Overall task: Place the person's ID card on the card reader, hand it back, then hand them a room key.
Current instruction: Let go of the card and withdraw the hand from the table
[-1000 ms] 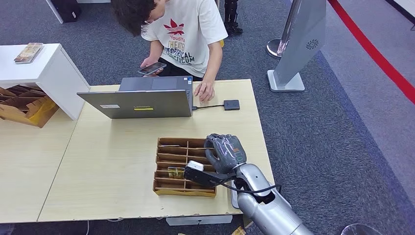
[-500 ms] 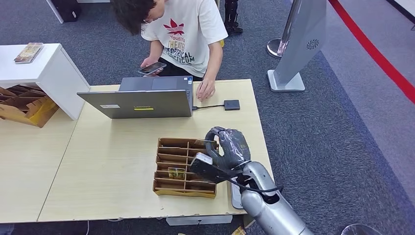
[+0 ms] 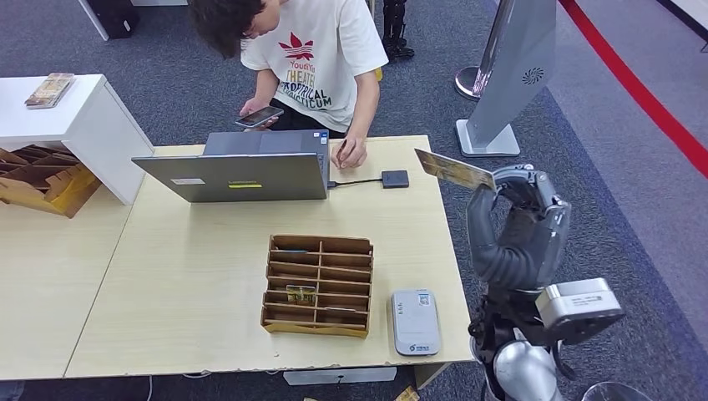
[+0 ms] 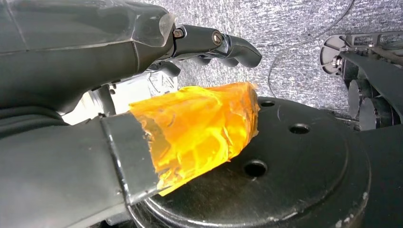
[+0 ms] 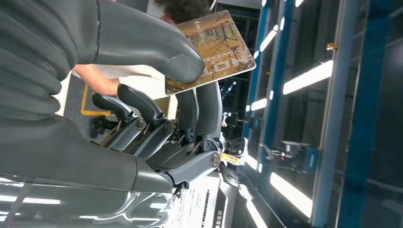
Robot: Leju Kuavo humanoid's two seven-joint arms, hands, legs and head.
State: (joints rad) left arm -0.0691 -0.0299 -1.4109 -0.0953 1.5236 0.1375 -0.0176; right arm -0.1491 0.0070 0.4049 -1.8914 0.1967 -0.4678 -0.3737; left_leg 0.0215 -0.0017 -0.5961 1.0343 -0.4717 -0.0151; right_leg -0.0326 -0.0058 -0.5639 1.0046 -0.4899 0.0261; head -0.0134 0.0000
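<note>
- Room key (image 3: 453, 170), lifted out of the wooden tray (image 3: 317, 284), now rides high in the right hand (image 3: 519, 221), pinched.
- Left hand (image 4: 142, 52) hangs empty, fingers apart.
- Handover to the person (image 3: 313, 63) looks next.

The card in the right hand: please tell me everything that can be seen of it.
The card is thin, flat and rectangular, with a brownish-gold printed picture and pale marks on its face. It looks like plastic. The right hand holds it raised above the table's right edge, pinched at one end between thumb and fingers, tilted, with its free end toward the person.
</note>
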